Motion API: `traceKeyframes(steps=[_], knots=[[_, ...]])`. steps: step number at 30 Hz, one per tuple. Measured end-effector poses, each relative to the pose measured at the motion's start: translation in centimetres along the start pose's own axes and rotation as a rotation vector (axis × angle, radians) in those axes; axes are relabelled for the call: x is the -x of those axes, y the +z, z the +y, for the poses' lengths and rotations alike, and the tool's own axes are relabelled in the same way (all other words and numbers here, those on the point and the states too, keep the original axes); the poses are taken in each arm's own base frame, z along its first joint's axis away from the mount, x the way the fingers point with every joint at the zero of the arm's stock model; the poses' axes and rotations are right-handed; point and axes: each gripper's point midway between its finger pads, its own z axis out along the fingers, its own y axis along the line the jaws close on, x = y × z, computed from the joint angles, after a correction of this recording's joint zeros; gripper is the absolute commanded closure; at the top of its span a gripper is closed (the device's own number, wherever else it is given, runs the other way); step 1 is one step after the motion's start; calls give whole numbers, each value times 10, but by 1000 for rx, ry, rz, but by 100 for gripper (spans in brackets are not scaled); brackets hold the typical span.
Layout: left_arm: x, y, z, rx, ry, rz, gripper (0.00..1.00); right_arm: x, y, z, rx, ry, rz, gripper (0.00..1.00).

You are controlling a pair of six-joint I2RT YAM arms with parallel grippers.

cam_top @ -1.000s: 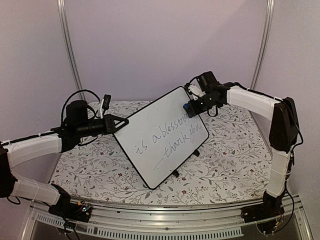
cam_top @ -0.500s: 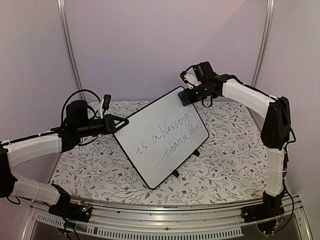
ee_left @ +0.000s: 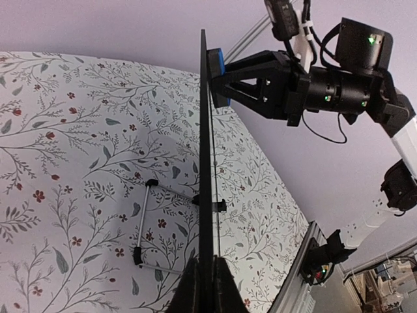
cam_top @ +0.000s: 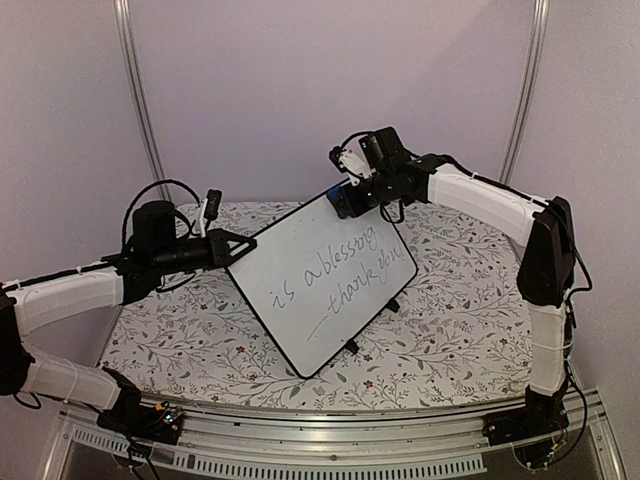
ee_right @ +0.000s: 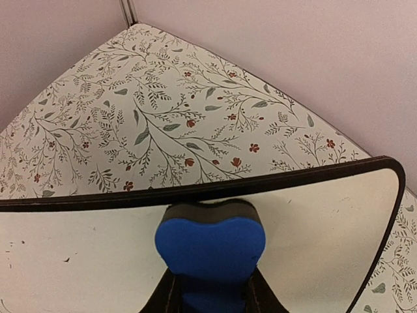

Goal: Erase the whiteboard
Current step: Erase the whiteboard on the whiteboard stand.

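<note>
- Two grippers work on the whiteboard [cam_top: 320,300], which stands tilted over the floral tablecloth [cam_top: 470,300]. Two handwritten lines [cam_top: 345,268] run across the middle of its face.
- Left gripper [cam_top: 232,250]: the jaws are closed tight on the whiteboard's left edge, steadying it.
- Right gripper [cam_top: 350,197]: the jaws are closed to a narrow gap around a blue eraser [ee_right: 210,248]. Its dark felt side presses on the whiteboard's face just under the top edge, near the top corner.
- Step in hand, as I judge it: the start of a wiping stroke. The writing lies below the eraser and none of it is wiped yet.
- To do it well:
  - Hold the felt flat on the face with even pressure.
  - Sweep down from the top corner in overlapping passes that cover both lines.
  - Stay inside the black frame so the eraser does not slip off an edge.
- Push squarely into the face. A hard or off-centre push could twist the whiteboard in the left jaws.
</note>
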Motion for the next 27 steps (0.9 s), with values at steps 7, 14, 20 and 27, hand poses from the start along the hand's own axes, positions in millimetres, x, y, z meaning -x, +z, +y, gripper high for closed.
traceKeyframes(steps=[7, 14, 20, 27], knots=[[0, 0, 1, 5, -8, 0, 100, -1, 0, 25, 18, -34, 5, 100], [-1, 0, 2, 9, -12, 2, 100, -4, 0, 51, 36, -68, 8, 100], [-1, 0, 2, 9, -11, 2, 100, -7, -1, 74, 60, -92, 2, 100], [-1, 0, 2, 9, -11, 3, 100, -9, -3, 97, 76, -119, -2, 100]])
